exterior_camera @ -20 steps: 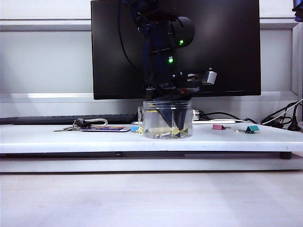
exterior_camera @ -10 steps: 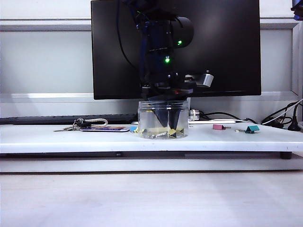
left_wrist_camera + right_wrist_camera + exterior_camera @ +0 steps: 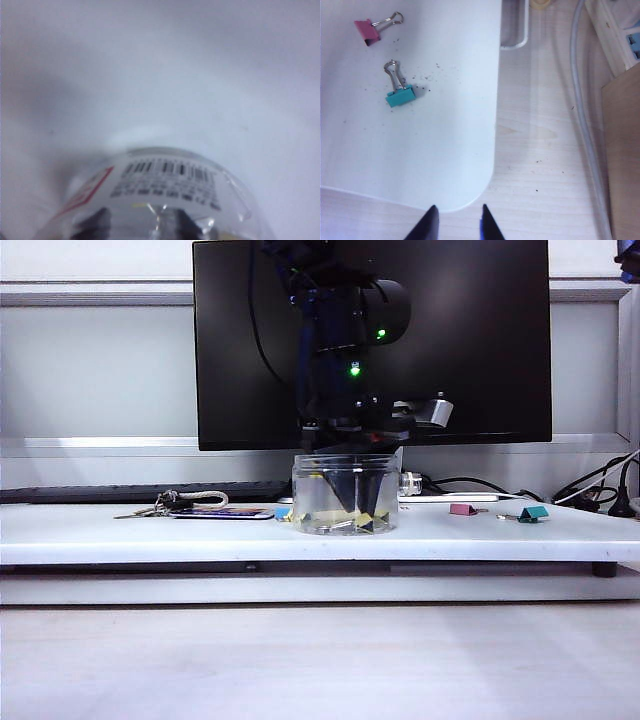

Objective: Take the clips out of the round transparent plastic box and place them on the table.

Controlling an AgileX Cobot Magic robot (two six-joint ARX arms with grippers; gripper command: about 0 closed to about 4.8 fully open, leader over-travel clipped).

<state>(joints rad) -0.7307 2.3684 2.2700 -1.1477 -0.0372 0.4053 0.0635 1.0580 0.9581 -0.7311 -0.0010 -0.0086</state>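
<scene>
The round transparent plastic box (image 3: 345, 495) stands on the white table (image 3: 120, 530) in front of the monitor. My left gripper (image 3: 360, 518) reaches down inside it, its dark fingers ending near the bottom among yellow clips (image 3: 342, 524). Up close in the left wrist view, the box (image 3: 170, 180) shows a barcode label. Two fingers (image 3: 95, 225) show through the plastic, apart from each other, so the left gripper (image 3: 142, 227) is open. A pink clip (image 3: 461, 509) (image 3: 367, 29) lies on the table to the right. My right gripper (image 3: 459, 220) hangs open and empty above the table's rounded right corner (image 3: 470, 200).
A teal clip (image 3: 533, 512) (image 3: 400, 96) lies beside the pink one. A blue clip (image 3: 284, 512) peeks out left of the box. Keys (image 3: 170, 504) and a card (image 3: 225, 512) lie further left. A black monitor (image 3: 450, 340) and cables (image 3: 590, 495) stand behind.
The box and the left gripper inside it shifted a little to the left, then stayed almost still. The right gripper has not moved.
</scene>
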